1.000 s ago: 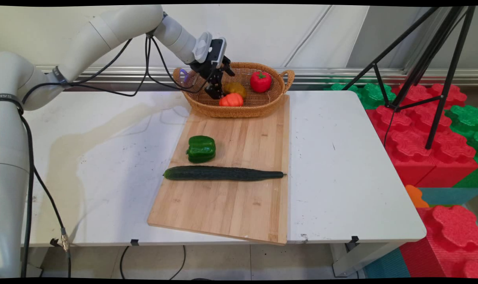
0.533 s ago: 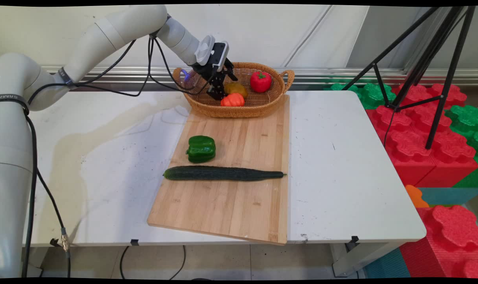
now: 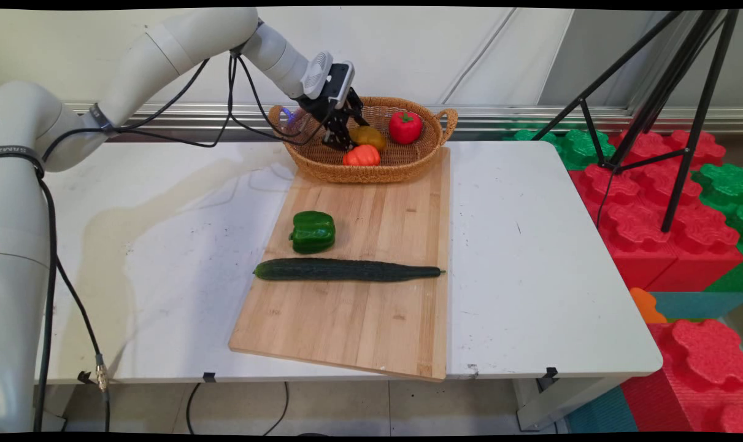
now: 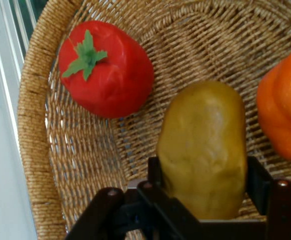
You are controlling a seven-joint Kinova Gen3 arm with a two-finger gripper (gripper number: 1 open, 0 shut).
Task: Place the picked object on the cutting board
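Fingers [image 4: 258,182] of the black gripper [image 4: 203,200] stand on both sides of a yellow-brown potato [image 4: 204,147] that lies in the wicker basket [image 4: 33,150]. The hand view shows 1 finger at each flank of the potato, close against its skin, so the claw looks narrowed around it; whether it presses firmly or only touches cannot be told. In the main view the gripper [image 3: 339,136] reaches down into the basket [image 3: 408,169] from the left, tilted, with the potato [image 3: 367,136] just beside its tips.

Several things could go wrong. The potato is smooth and rounded, and the fingers meet it near 1 end rather than its middle, so it could pivot or slip out if lifted. An orange pepper [image 4: 285,115] sits just beside the potato, and a finger may nudge it or pinch it. A red tomato [image 4: 105,70] lies near the rim, clear of the fingers. The tilted approach puts the wrist and its hanging cables close to the basket's handle, where they might snag and drag the light basket along the wooden board [image 3: 359,319].

A green pepper [image 3: 312,231] and a cucumber [image 3: 346,270] rest on that board, well apart from the gripper.
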